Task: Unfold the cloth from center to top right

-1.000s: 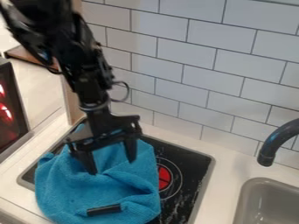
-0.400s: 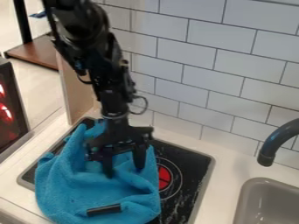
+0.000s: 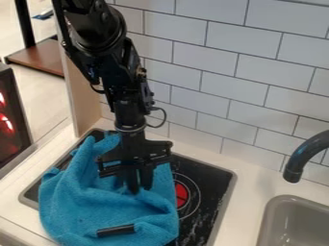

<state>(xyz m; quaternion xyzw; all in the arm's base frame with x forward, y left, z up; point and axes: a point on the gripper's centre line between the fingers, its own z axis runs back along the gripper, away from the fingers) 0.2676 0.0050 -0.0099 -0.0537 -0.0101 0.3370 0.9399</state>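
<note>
The blue cloth (image 3: 93, 206) is lying bunched over the left and front of the stovetop (image 3: 215, 178). I am judging it light, soft and limp, unlikely to be slipping or breaking, though its layers may be clinging together. A short black bar (image 3: 116, 230) is showing on its lower part. My gripper (image 3: 141, 190) is standing narrow at the upper-right folds and appears to be pinching a fold; how many layers, I cannot tell. I am recommending a hold on the top layer only, drawn toward the top right. A red burner mark (image 3: 182, 194) is showing beside the cloth. Pale counter (image 3: 252, 190) is surrounding the stovetop, with a grey sink (image 3: 292, 223), dark faucet (image 3: 300, 158) and tiled wall (image 3: 237, 62) beyond.
</note>
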